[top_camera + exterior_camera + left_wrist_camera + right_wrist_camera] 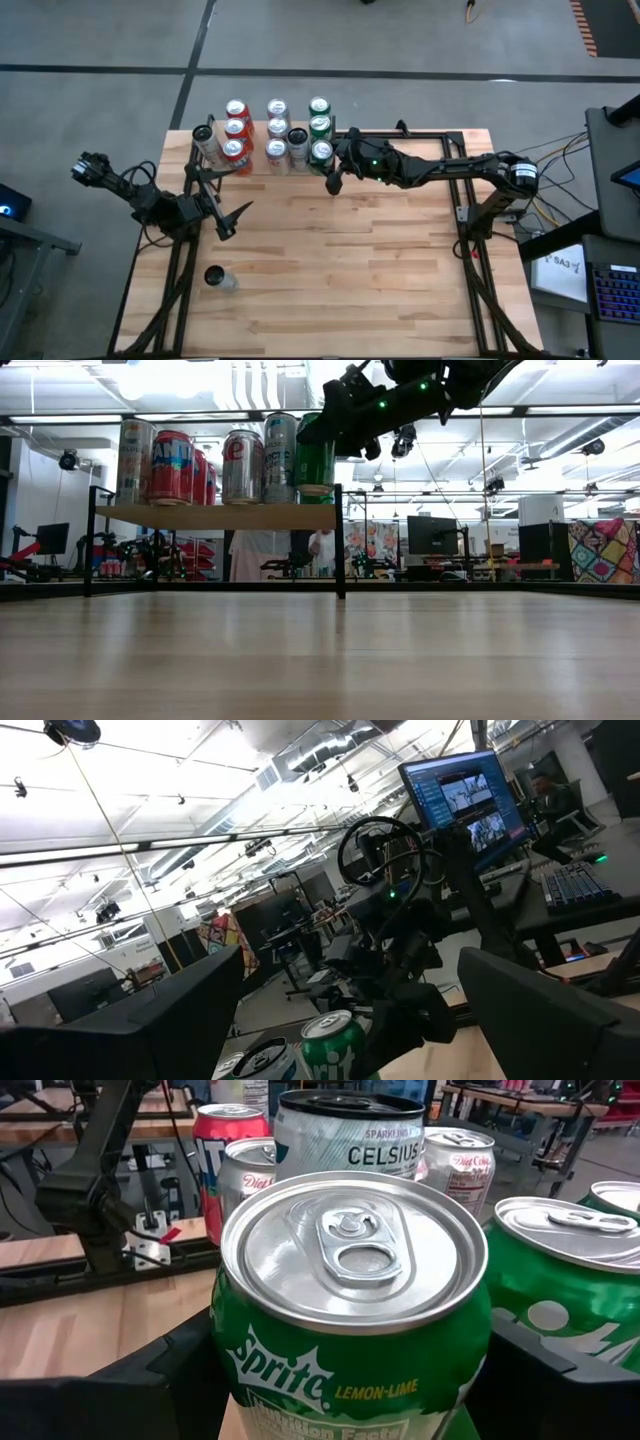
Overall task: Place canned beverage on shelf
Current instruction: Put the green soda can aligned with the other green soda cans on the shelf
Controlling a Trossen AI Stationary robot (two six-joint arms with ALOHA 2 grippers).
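A green Sprite can point(350, 1350) stands upright at the near right corner of the shelf point(220, 517), among several other cans point(277, 130). My right gripper point(330, 160) reaches in level from the table's right side and is shut on it. The can point(314, 455) also shows in the low view, under the dark gripper. My left gripper point(228, 212) waits open with nothing between its fingers over the table's left part, pointing toward the shelf. My right gripper pinches the Sprite can's wall, one finger point(160, 1380) on one side and the other finger point(560, 1380) on the opposite side, below the rim. The fingers come in level from the table's right. The can is upright; whether its base rests on the shelf board I cannot tell.
A black-topped Celsius can point(350, 1135) and a second green can point(570, 1270) stand close beside the held one. A lone can point(218, 278) sits on the tabletop near the left front. The wide wooden tabletop point(380, 270) lies between the shelf and the near edge.
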